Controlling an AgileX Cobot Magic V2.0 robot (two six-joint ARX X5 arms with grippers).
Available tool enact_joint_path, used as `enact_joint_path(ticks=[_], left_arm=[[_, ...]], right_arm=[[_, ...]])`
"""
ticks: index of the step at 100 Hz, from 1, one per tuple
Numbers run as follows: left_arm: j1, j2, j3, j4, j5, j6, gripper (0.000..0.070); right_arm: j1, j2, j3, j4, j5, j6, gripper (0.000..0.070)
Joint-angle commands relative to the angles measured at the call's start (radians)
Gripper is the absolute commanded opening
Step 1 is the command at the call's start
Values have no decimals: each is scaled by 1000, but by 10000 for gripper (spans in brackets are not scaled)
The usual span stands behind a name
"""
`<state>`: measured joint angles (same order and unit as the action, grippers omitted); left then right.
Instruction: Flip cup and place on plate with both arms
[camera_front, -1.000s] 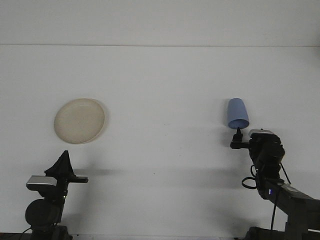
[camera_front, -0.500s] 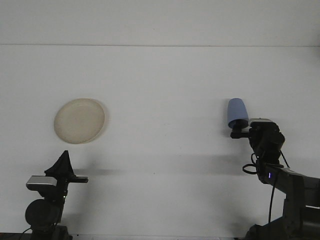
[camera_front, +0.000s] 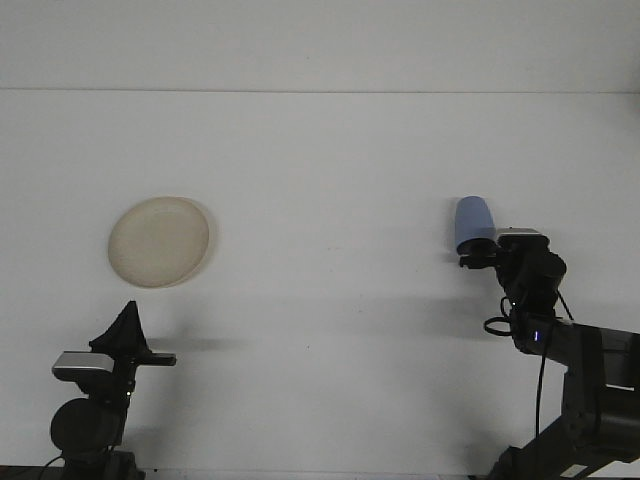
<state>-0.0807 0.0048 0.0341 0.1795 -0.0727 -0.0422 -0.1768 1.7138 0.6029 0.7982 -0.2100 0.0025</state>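
Front view: the blue cup (camera_front: 474, 224) lies on its side on the white worktop (camera_front: 330, 180), rim toward the robot, far right. Over the last second the right tool (camera_front: 478, 254) has crept forward until its tips meet the cup's rim; whether they have closed on it I cannot tell. That suggests the grasp for the flip is about to begin. Well apart on the left lies the pale plate (camera_front: 159, 241), and the left tool (camera_front: 126, 327) remains parked near the bottom edge, seemingly closed and empty.
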Motion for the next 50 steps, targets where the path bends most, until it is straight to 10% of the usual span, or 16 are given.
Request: enact_joint_path(ticks=[1, 17, 50], left_arm=[[1, -2, -20, 14, 1, 7, 11], [1, -2, -20, 14, 1, 7, 11], [1, -2, -20, 14, 1, 7, 11]], right_arm=[[-2, 23, 14, 10, -3, -19, 252], [-1, 23, 14, 10, -4, -19, 54], [3, -78, 14, -73, 4, -26, 9]])
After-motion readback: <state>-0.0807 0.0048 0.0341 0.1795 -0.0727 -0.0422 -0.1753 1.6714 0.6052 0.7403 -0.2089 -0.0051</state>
